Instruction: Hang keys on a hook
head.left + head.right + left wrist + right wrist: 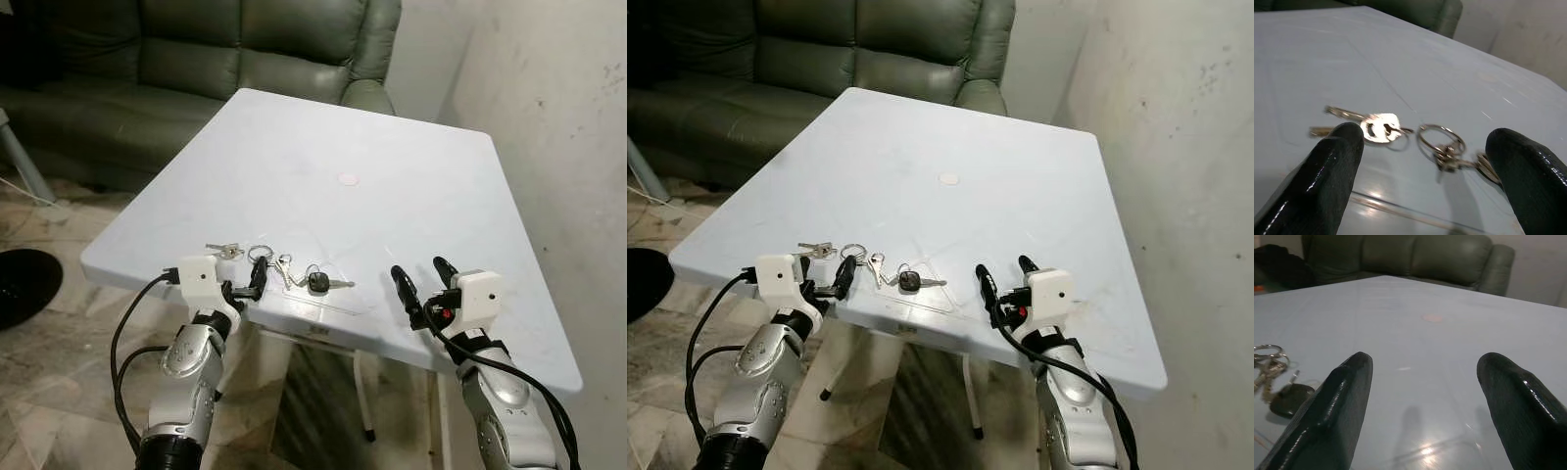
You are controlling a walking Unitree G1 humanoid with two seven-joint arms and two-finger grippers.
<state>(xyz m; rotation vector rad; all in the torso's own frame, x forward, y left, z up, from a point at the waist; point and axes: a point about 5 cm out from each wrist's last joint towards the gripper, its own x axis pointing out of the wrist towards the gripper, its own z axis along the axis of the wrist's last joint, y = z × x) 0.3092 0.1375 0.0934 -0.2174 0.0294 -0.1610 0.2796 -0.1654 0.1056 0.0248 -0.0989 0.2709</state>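
A bunch of keys lies near the front edge of the white table (323, 137): silver keys (225, 251), a ring (260, 253) and a black-headed key (318, 283). My left gripper (245, 284) hovers open at the table's front edge, just short of the ring. In the left wrist view the silver keys (1382, 128) and the ring (1440, 139) lie between and beyond the two black fingers (1327, 181). My right gripper (422, 279) is open over the table to the right of the keys, with nothing between its fingers. The black-headed key (1288, 399) lies off to its side.
A green leather sofa (216, 59) stands behind the table. A pale wall (568, 117) runs close along the right. A small pink dot (348, 179) marks the tabletop's middle. A dark round object (20, 284) lies on the tiled floor at the left.
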